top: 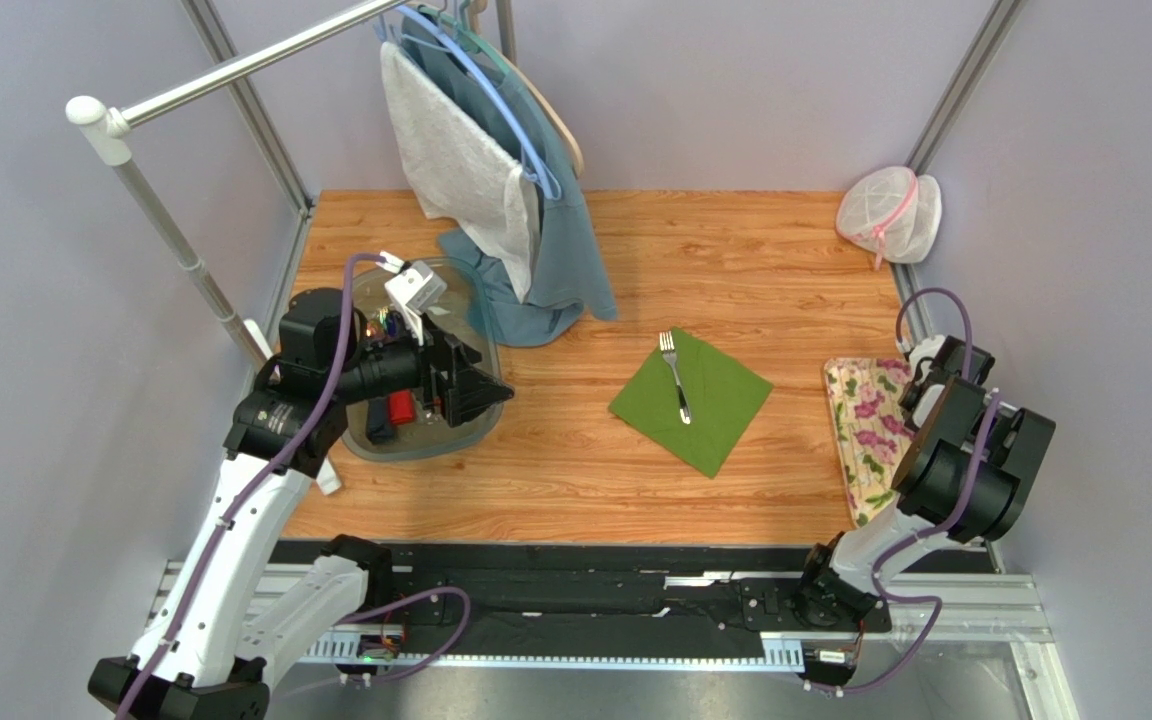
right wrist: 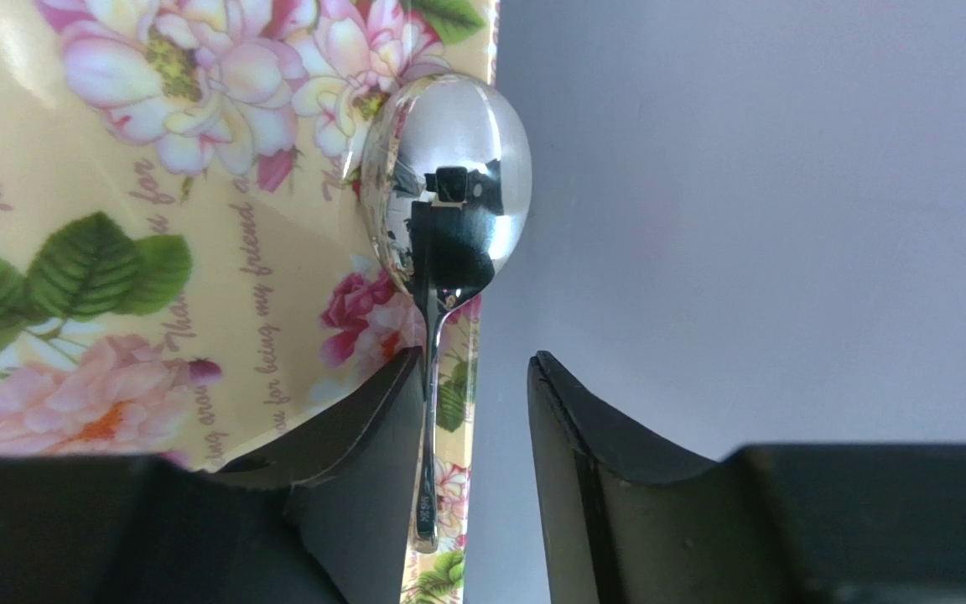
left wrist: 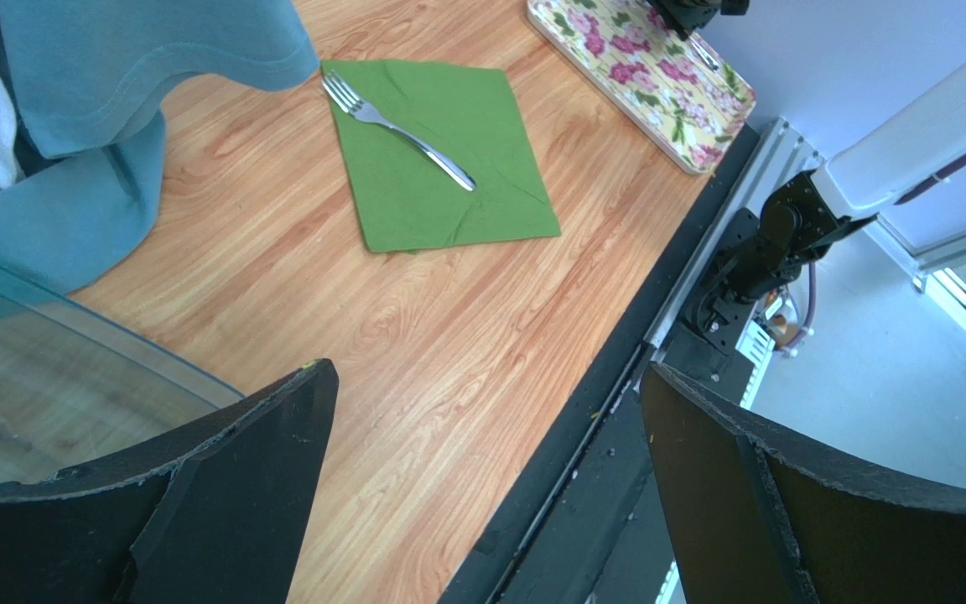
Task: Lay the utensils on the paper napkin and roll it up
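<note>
I'm running this from afar in a robotics lab test cell, not anyone's home. Plain lilac-grey wall panels [top: 748,90] set in aluminium posts [top: 964,83] box in a wood-grain counter [top: 612,495]. The left arm [top: 237,540] and right arm [top: 973,465] are bolted to a metal rail [top: 973,612] along its near edge. The household bits look like staged props: a clothes rail [top: 237,65], mesh laundry bag [top: 889,215], flowered tray [top: 865,428], clear tub [top: 432,446], and a fork [top: 675,378] on a paper napkin [top: 717,405].
</note>
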Tool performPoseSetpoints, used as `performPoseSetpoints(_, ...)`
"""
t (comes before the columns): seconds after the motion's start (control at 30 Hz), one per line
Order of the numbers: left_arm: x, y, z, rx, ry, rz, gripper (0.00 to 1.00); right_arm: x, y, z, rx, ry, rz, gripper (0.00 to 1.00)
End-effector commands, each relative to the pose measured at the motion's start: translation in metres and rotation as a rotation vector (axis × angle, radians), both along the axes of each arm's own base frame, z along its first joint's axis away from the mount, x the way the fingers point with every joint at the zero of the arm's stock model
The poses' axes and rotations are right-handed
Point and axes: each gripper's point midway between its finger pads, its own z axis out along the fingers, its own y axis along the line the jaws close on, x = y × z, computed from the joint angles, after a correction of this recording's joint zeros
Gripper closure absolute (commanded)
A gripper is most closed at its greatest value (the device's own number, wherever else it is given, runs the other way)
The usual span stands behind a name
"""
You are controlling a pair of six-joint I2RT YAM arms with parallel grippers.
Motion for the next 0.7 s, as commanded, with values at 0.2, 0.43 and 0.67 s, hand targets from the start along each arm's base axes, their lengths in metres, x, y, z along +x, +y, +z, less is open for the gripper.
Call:
performPoseSetpoints(0.2,0.004,0.000,0.006,-0.012,-0.031,0.008,0.01,0.007,0.010,-0.004,0.024,-0.009,0.031,0.73)
performPoseSetpoints(0.43,0.004,0.000,0.006,-0.013,-0.028,0.007,0.01,0.010,0.014,-0.003,0.034,-0.001,0.041,0.84)
performPoseSetpoints(0.67,0.003,0.000,0.008,-0.013,-0.035,0.005,0.01,0.006,0.022,-0.002,0.067,0.017,0.047,1.00)
